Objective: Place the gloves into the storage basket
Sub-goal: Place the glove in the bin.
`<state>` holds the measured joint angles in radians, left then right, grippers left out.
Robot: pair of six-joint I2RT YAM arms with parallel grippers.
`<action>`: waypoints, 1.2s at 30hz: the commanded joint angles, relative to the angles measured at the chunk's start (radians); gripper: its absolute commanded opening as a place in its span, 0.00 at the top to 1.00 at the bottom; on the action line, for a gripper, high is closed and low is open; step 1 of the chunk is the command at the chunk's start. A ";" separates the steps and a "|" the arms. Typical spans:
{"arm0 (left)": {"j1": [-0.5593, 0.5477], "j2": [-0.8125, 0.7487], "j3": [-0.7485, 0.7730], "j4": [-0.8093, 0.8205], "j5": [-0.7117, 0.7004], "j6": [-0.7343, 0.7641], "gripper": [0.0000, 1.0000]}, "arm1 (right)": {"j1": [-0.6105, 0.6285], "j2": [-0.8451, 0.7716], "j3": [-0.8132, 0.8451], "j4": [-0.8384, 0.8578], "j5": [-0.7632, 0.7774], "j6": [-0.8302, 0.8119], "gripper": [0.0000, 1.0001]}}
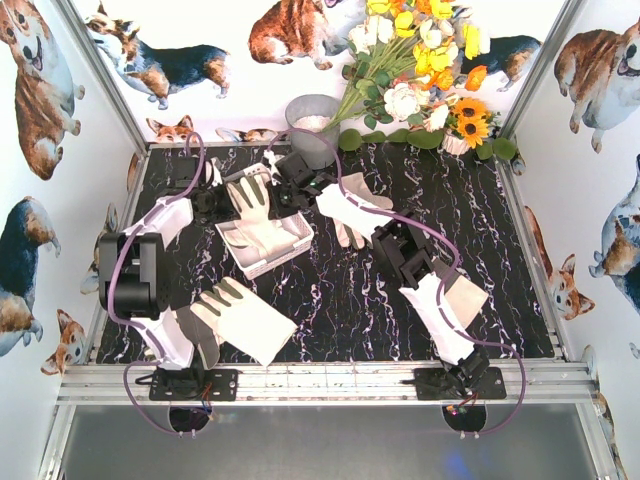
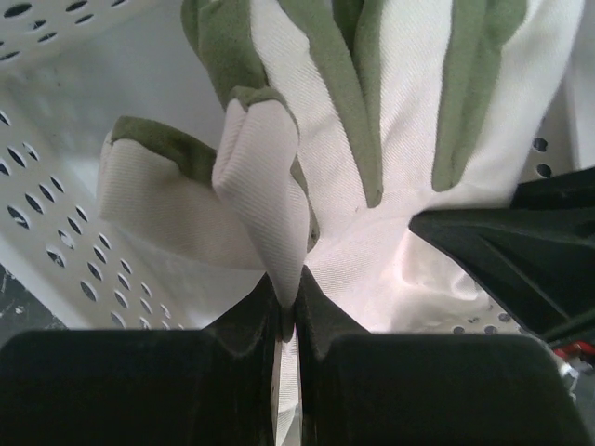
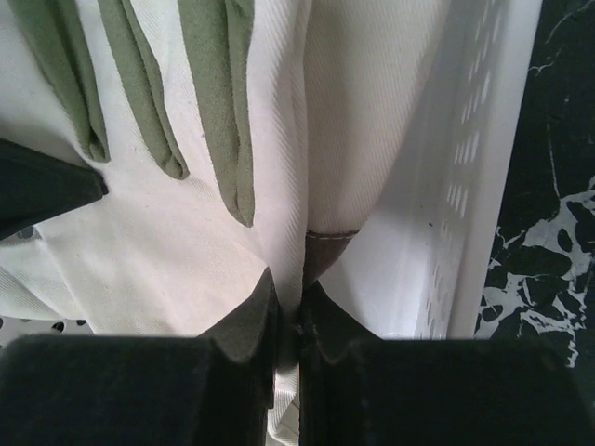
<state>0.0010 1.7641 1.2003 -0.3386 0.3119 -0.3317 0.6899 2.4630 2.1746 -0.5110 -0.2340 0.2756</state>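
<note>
Top external view: both arms are holding one glove over the storage basket, a little left of centre.
Left gripper and right gripper are each pinching its fabric; next, likely lowering and releasing. At least three more gloves are lying outside.

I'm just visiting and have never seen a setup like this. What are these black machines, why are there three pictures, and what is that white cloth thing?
These are two robot arms bolted at the table's near edge. The overhead picture shows the whole table; the other two come from small cameras on each arm's wrist, looking past its own fingers.

Both arms reach over a white storage basket. The left gripper and the right gripper are each pinched shut on the same work glove, held over the basket. Another glove lies near the left arm's base, and another beside the basket. Behind stand a grey bucket and flowers.
</note>
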 commanded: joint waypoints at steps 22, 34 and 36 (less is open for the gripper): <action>0.000 0.192 0.132 -0.027 -0.076 0.125 1.00 | 0.014 -0.140 0.108 -0.089 0.204 -0.066 0.49; -0.026 0.200 0.113 0.035 0.001 0.045 1.00 | 0.016 -0.343 -0.104 -0.011 0.168 -0.007 0.47; -0.028 0.198 0.112 0.042 0.008 0.031 1.00 | 0.016 -0.351 -0.134 -0.002 0.172 0.003 0.47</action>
<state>-0.0185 1.9495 1.3220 -0.3233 0.3069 -0.2718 0.7082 2.1433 2.0960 -0.5648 -0.0708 0.2527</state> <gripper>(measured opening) 0.006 0.529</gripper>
